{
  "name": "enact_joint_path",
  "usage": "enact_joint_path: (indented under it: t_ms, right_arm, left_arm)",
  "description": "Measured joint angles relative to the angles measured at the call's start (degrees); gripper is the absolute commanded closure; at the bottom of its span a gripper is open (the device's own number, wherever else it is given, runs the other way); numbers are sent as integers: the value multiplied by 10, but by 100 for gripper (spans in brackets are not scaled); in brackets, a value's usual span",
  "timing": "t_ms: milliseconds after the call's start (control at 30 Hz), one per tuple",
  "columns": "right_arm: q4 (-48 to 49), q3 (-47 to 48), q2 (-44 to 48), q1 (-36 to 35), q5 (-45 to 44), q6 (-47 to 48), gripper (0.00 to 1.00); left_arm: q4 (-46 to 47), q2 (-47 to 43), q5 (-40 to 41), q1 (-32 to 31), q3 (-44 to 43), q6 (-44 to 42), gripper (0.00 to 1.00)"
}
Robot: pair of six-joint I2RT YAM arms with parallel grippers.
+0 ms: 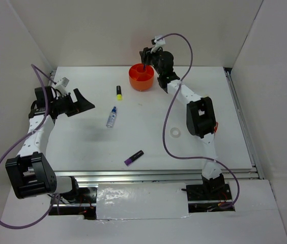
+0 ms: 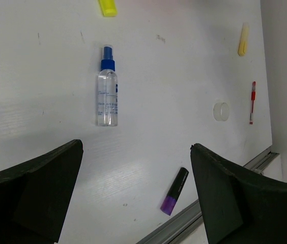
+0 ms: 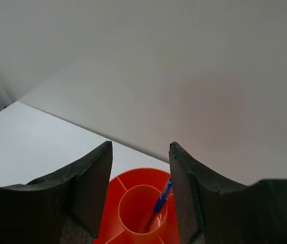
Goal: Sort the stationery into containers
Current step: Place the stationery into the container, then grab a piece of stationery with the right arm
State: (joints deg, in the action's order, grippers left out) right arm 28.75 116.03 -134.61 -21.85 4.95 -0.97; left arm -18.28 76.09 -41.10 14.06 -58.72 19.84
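Right gripper [image 3: 140, 152]: jaws apart above the orange organiser [image 1: 141, 81], blue pen [image 3: 161, 199] standing in its middle cup.
Left gripper [image 2: 136, 147]: spread wide, holding nothing.
Next, I'd guess: the bottle [image 2: 107, 99], flat on the desk [image 2: 41, 76] straight ahead of your left gripper, with its cap pointing away (left arm's way nearer).

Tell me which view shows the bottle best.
Left wrist: the bottle lies whole and large there, with its blue cap and label print clear. The top view shows it whole but small. The right wrist view misses it and shows only the organiser and the pen.
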Motion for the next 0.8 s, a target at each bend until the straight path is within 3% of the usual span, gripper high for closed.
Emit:
enact_joint_path:
  t_ms: [200,300,533,667,800]
  right_arm:
    - [-88,-118,104,19,6,-30,54]
    - [-204,-179,214,62,38,-33,55]
    - [-508,-177,429,234,65,52,59]
    - [-648,-191,459,332,63,104,60]
    - [-773,-217,424,409,64,131,60]
  left_arm:
    - [-18,-5,9,-1,-16,-17,1]
    - [-40,-11,25,-7,-25,-39,1]
    - [-83,-32,82,-54,-30,-104,1]
    - [-95,-37,108,-88,-30,-127,1]
    - [-95,-37,126,-106,-30,-136,1]
